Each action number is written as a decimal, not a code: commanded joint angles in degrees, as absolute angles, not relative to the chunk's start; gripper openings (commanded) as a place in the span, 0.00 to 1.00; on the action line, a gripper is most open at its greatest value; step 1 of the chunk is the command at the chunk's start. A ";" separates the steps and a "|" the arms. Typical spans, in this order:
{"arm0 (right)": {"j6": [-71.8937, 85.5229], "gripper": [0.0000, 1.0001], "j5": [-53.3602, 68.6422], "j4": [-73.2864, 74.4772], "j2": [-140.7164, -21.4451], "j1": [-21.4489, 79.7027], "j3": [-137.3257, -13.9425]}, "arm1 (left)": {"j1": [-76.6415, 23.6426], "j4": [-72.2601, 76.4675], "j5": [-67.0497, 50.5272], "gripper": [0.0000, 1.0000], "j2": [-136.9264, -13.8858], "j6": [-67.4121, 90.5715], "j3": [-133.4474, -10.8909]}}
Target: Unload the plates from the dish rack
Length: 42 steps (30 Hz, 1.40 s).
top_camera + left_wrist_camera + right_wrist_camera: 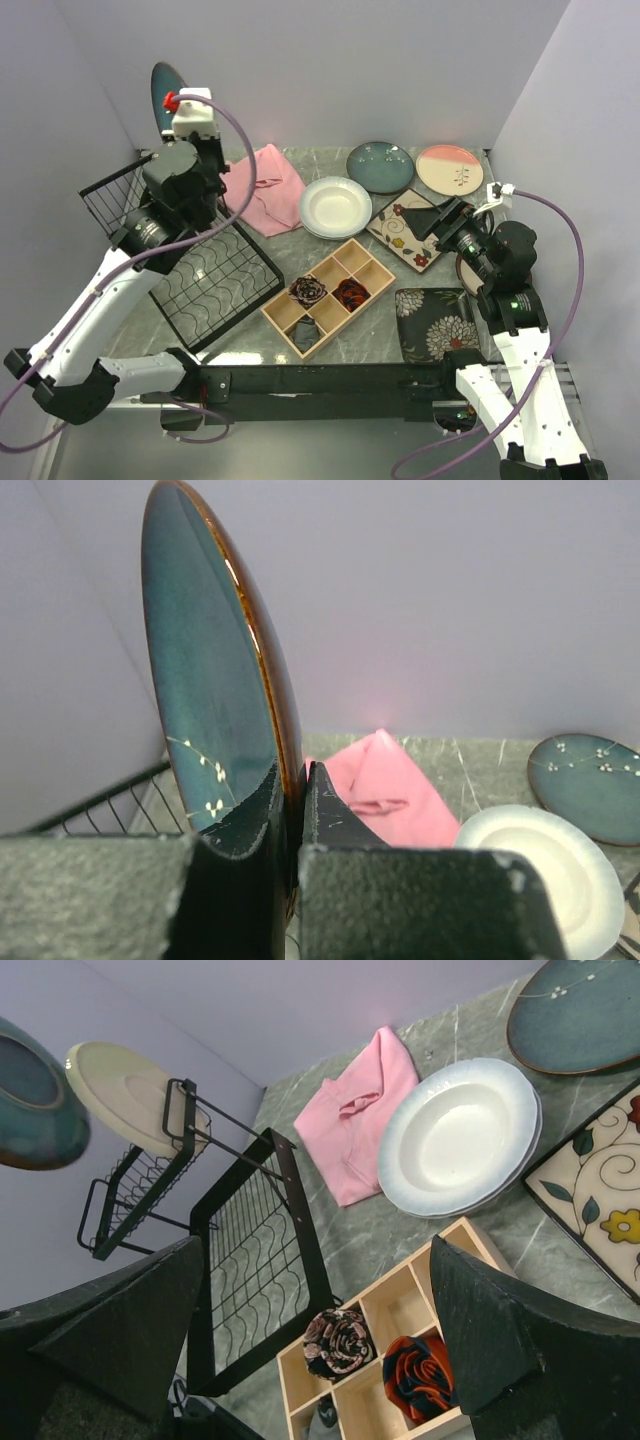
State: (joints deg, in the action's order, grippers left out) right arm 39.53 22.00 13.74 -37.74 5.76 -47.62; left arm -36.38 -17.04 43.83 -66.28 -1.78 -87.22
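My left gripper point(296, 780) is shut on the lower rim of a round teal plate point(210, 680), held upright on edge high above the dish rack's point(215, 280) raised grid end; the same plate shows at the back left point(163, 95). A cream plate point(120, 1085) shows beside that raised grid point(140, 1190). My right gripper point(315, 1250) hangs open and empty over the square cream floral plate point(405, 230). On the table lie a second teal plate point(380, 165), a pink-cream plate point(449, 170), a white plate point(335, 206) and a square black floral plate point(437, 322).
A wooden compartment tray point(330, 297) with rolled cloths stands between the rack and the square plates. A pink cloth point(265, 185) lies behind the rack, left of the white plate. Walls close in at the back and both sides. A cream plate with a dark brown rim point(462, 268) lies partly under the right arm.
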 commanded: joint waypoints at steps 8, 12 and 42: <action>38.49 1.00 21.62 12.22 -37.79 6.06 -48.87 | -53.25 14.06 61.08 0.01 -69.08 -35.58 -91.94; 39.81 1.00 23.64 12.92 -41.29 6.15 -49.74 | -61.23 17.48 59.16 0.01 -69.87 -42.79 -88.00; 34.81 0.96 37.62 15.47 -56.34 5.36 -57.75 | -82.79 37.23 52.91 0.01 -87.18 -62.54 -57.32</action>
State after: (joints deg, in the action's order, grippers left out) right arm 38.79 36.10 15.46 -55.42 5.58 -56.42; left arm -81.78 20.25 47.97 -88.90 -52.36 -57.91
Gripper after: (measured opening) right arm 0.986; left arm 0.071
